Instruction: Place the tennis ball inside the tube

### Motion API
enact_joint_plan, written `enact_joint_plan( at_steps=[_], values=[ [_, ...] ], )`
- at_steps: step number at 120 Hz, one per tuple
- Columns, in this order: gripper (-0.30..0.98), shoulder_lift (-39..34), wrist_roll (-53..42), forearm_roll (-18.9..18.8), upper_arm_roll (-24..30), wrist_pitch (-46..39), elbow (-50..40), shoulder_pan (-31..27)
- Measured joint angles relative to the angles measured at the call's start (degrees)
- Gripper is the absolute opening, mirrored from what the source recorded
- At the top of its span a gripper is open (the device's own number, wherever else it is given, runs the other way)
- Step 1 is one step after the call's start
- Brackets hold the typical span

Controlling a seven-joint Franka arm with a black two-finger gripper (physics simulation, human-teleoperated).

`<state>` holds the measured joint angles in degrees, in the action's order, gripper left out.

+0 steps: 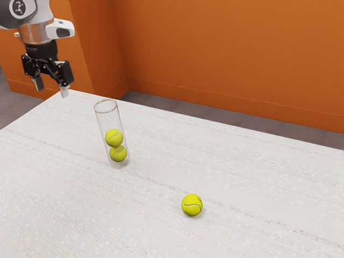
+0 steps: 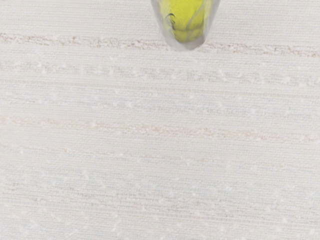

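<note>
A bright yellow-green tennis ball with a pale curved seam [image 1: 192, 205] sits on the counter, out in the open and well apart from the tube, toward the exterior view's right and nearer that camera. The counter [image 1: 258, 183] has a white surface with faint grey and brownish streaks. The tall, clear, open-topped cylindrical tube [image 1: 110, 120] stands on it. Inside the tube are two more yellow-green balls, an upper one [image 1: 114, 138] resting on a lower one [image 1: 118, 154] near the base. The wrist view shows part of the tube, with yellow-green visible through its clear wall, above the streaked surface.

In the exterior view's upper left, the black two-finger end effector [image 1: 51, 88] is raised beyond the tube, pointing downward. It is open, its light grey fingertips spread apart. Above it is the white and grey robot arm [image 1: 38, 16]. Behind everything are a plain orange wall [image 1: 215, 54] and a dark greyish floor [image 1: 177, 110].
</note>
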<state>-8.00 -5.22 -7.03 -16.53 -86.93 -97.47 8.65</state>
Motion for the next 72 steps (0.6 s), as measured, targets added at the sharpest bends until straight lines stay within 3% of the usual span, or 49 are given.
enact_joint_plan(
  at_steps=[29,51,72],
  values=[
    [0.69,0.6,-1.6,0.7,-0.2,0.2,0.1,3.0],
    [0.69,5.2,-1.3,9.5,-0.3,-3.7,-3.3,11.1],
    [0.68,13.5,0.1,14.5,-0.3,-11.4,-5.3,17.6]
  ],
)
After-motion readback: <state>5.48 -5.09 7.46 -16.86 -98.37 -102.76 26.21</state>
